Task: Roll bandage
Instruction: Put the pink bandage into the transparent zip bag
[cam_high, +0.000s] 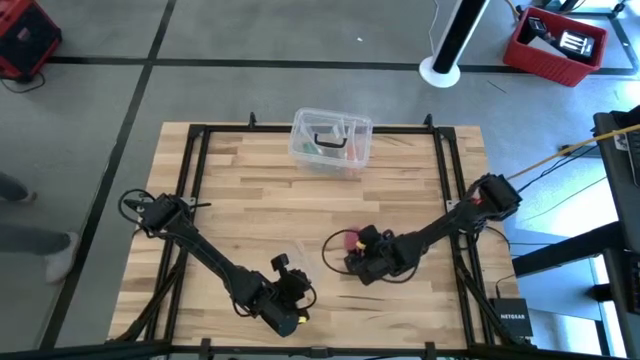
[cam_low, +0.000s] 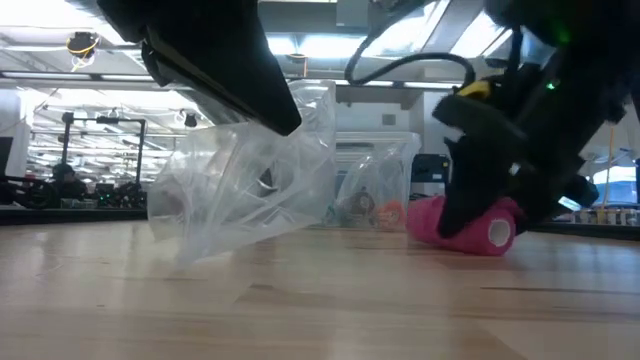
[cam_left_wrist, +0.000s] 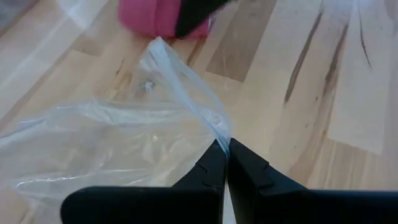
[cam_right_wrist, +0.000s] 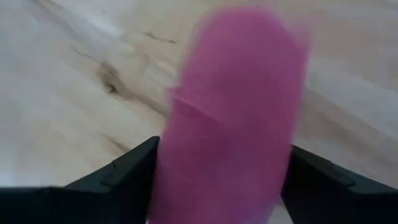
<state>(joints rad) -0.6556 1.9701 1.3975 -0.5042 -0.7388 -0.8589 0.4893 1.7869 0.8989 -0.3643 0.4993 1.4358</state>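
Observation:
The bandage (cam_right_wrist: 230, 112) is a stubby pink roll lying on its side on the wooden table (cam_high: 250, 190), right of centre; it also shows in the low view (cam_low: 478, 226). My right gripper (cam_right_wrist: 224, 158) is open and slants down over the roll, one finger on either side. My left gripper (cam_left_wrist: 222, 144), near the table's front edge, is shut on a crumpled clear plastic wrapper (cam_low: 250, 175). The wrapper hangs below it, and its lower end (cam_low: 195, 250) reaches the table. My left gripper pinches an edge of the clear wrapper (cam_left_wrist: 217, 127) between its two fingertips, slanting down from the near side. The film spreads out slack below and ahead of the fingers. My right gripper's fingers (cam_right_wrist: 134, 165) flank the roll; whether they touch it I cannot tell.
A clear plastic box (cam_high: 331, 141) with small items stands at the table's far edge, centre. A black frame (cam_high: 200, 170) runs round the tabletop. Bare wood lies between the box and the grippers.

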